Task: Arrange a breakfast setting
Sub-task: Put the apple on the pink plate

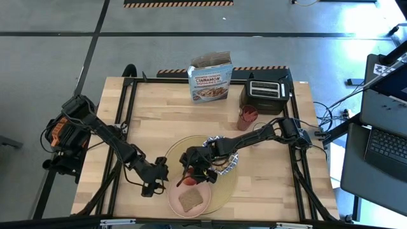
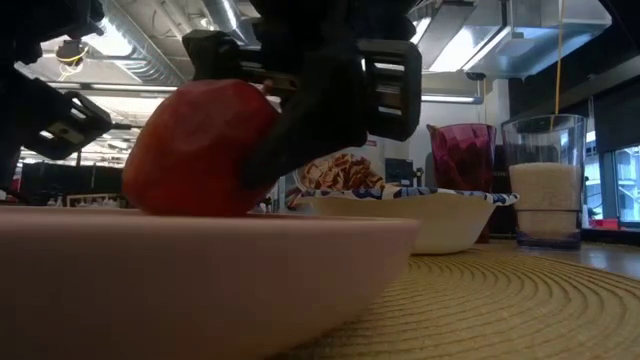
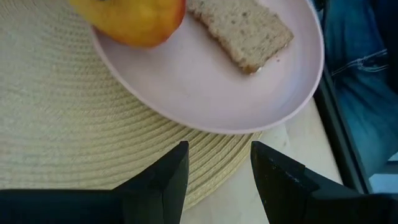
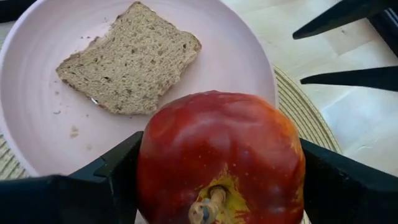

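From above, I see my right hand (image 1: 188, 179) over the pink plate (image 1: 175, 198) at 6 o'clock on the tabletop (image 1: 273, 172). Down low, it grips the red apple (image 2: 200, 147). My right wrist shows the apple beside the toast slice (image 4: 130, 59). My left hand (image 3: 217, 177) waits open beside the placemat (image 3: 62, 124).

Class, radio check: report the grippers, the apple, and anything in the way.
Right gripper closed on the apple, at the plate beside the toast. Left gripper open, empty, at the placemat's edge. Nothing in the way.
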Robot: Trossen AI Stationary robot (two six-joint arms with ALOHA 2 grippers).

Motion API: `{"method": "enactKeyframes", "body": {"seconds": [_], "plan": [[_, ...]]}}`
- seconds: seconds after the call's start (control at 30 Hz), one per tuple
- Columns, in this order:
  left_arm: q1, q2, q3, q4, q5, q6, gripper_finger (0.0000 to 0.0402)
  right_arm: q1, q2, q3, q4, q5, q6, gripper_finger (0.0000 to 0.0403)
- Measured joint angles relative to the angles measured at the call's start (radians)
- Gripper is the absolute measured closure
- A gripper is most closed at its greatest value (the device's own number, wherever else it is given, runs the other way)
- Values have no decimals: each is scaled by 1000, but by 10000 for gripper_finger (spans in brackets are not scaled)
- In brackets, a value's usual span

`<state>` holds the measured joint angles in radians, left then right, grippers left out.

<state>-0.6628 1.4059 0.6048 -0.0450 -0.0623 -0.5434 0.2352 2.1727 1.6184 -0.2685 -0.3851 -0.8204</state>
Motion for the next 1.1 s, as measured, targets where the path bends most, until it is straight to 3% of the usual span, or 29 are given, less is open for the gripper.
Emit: {"method": "enactKeyframes", "body": {"seconds": [0.37, 0.7, 1.1], "plan": [[9, 0, 0, -32, 0, 5, 237, 1, 0, 0, 5, -45, -10, 87], [9, 0, 0, -33, 0, 15, 237, 1, 0, 0, 29, -62, 4, 38], [9, 0, 0, -34, 0, 24, 237, 1, 0, 21, 48, -100, 4, 34]]}}
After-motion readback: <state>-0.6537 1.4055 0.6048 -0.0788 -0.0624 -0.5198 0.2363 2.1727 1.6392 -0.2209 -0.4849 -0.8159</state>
